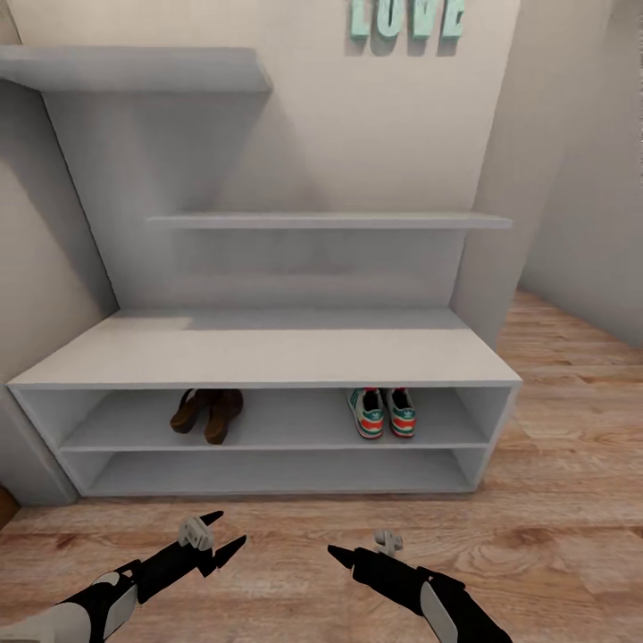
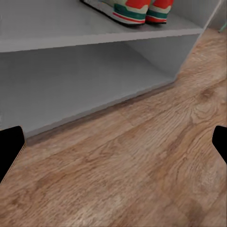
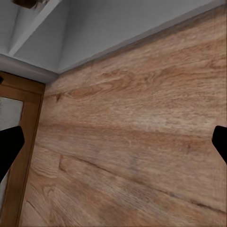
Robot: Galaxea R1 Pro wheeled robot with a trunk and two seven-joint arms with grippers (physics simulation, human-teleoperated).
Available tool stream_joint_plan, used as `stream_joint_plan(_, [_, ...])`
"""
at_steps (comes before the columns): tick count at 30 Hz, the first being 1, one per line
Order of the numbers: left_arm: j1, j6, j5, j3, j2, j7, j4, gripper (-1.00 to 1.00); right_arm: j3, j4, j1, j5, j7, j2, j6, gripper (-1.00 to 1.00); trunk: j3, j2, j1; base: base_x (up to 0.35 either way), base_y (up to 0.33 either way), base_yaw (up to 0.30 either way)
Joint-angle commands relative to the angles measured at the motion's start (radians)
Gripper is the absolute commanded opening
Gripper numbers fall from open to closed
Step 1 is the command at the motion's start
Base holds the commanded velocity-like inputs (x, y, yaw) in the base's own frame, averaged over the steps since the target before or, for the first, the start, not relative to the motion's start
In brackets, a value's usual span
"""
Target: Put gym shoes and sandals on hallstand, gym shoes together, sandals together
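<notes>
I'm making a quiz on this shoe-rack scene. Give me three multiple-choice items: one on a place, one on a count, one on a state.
1. Where do the sandals stand?
A. on the floor
B. upper bay of the rack, left part
C. lower bay

2. How many shoes are in the rack in all?
A. two
B. three
C. four

3. How is the left gripper?
A. open, holding nothing
B. shut on a sandal
C. shut on a sneaker

Answers:
1 B: the head view shows them in the upper bay, left of the sneakers.
2 C: two sandals plus two sneakers.
3 A: its fingers are spread over bare floor.
</notes>
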Motion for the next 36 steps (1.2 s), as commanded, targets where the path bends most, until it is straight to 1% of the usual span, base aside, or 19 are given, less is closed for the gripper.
stream_joint_plan(1, [-0.001,-0.002,0.009,-0.008,0.000,-0.004,0.001,1.00,-0.007,0.000,0.000,-0.004,0.004,0.001,0.010,1.00,0.005,0.000,-0.001,0.000,0.000,0.000])
stream_joint_plan(8, [-0.001,-0.001,0.009,-0.008,0.000,-0.004,0.001,1.00,-0.007,0.003,0.000,-0.004,0.004,0.001,0.010,1.00,0.043,0.002,-0.004,0.000,0.000,0.000])
stream_joint_plan(14, [-0.001,-0.001,0.009,-0.008,-0.001,-0.003,0.001,1.00,-0.007,0.043,0.000,-0.004,0.003,0.001,0.010,1.00,0.076,0.003,-0.006,0.000,0.000,0.000])
stream_joint_plan(15, [-0.001,-0.002,0.008,-0.008,-0.001,-0.003,0.001,1.00,-0.007,0.072,0.000,-0.004,0.003,0.001,0.010,1.00,0.077,0.003,-0.006,0.000,0.000,0.000])
stream_joint_plan(22, [-0.001,-0.001,0.008,-0.008,-0.001,-0.004,0.001,1.00,-0.008,0.136,0.000,-0.005,0.002,0.001,0.009,1.00,0.085,0.003,-0.006,0.000,0.000,0.000])
stream_joint_plan(24, [-0.001,-0.001,0.008,-0.008,-0.001,-0.004,0.001,1.00,-0.008,0.147,0.000,-0.005,0.002,0.001,0.009,1.00,0.093,0.005,-0.008,0.000,0.000,0.000])
stream_joint_plan(36, [-0.001,-0.001,0.008,-0.008,-0.001,-0.004,0.001,1.00,-0.007,0.157,0.000,-0.005,0.001,0.001,0.008,1.00,0.141,0.089,-0.054,0.000,0.000,0.000])
